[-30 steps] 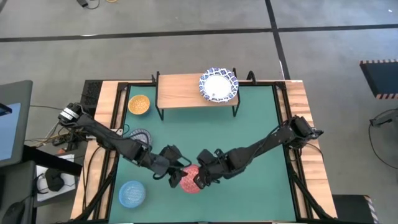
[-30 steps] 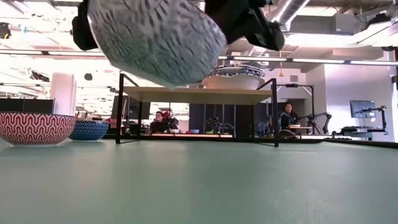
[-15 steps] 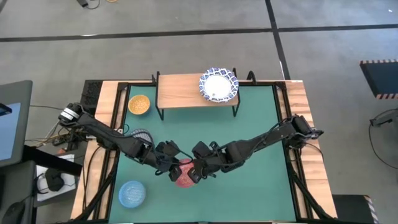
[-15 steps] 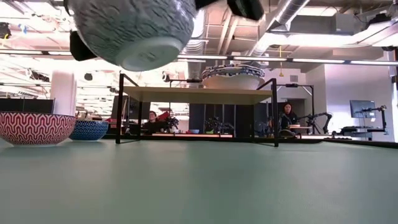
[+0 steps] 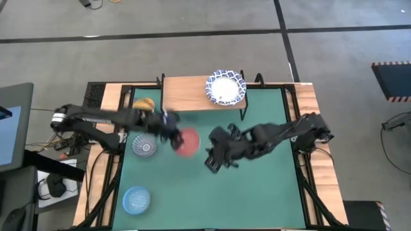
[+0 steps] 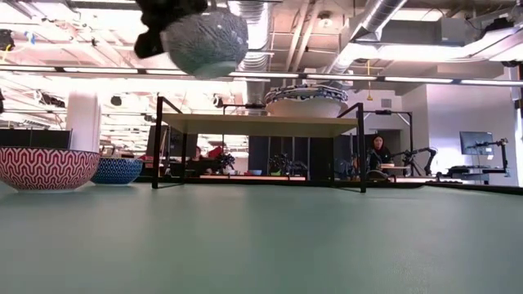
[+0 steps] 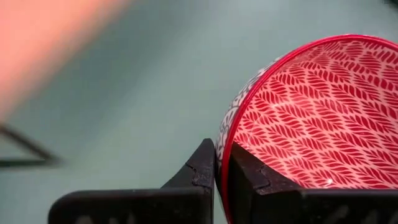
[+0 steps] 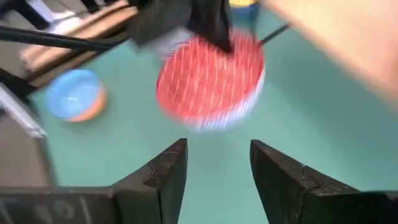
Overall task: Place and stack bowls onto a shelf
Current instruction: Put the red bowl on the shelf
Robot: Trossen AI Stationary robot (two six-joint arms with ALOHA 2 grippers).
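Observation:
A bowl, red inside (image 5: pixel 187 142) and grey-white outside (image 6: pixel 204 37), hangs in the air over the green table, short of the shelf (image 5: pixel 192 95). My left gripper (image 5: pixel 173 136) is shut on it. My right gripper (image 5: pixel 212 160) stands open to the bowl's right and nearer the front edge, with nothing between its fingers (image 8: pixel 214 162). A white bowl with a blue lattice rim (image 5: pixel 225 88) sits on the shelf's right part. On the table's left rest a yellow bowl (image 5: pixel 144 104), a grey-patterned bowl (image 5: pixel 144 145) and a light blue bowl (image 5: pixel 136 199). My left gripper pinches the red bowl's rim (image 7: pixel 224 152), one finger inside the bowl (image 7: pixel 252 180) and one against its outer wall (image 7: pixel 200 171). The fingers come slanting down from the table's left. The bowl is lifted clear of the table and tilted.
The shelf's left and middle parts (image 5: pixel 183 95) are bare wood. The shelf stands on thin black legs (image 6: pixel 157 143) at the table's far edge. Wooden rails (image 5: pixel 311 122) border the table. People sit at desks (image 6: pixel 377 155) in the room beyond.
The red bowl has passed from my right gripper to my left. The left shut on its rim while the right opened and let go. The left gripper then carried the bowl up and toward the far edge and the shelf. The right moved up.

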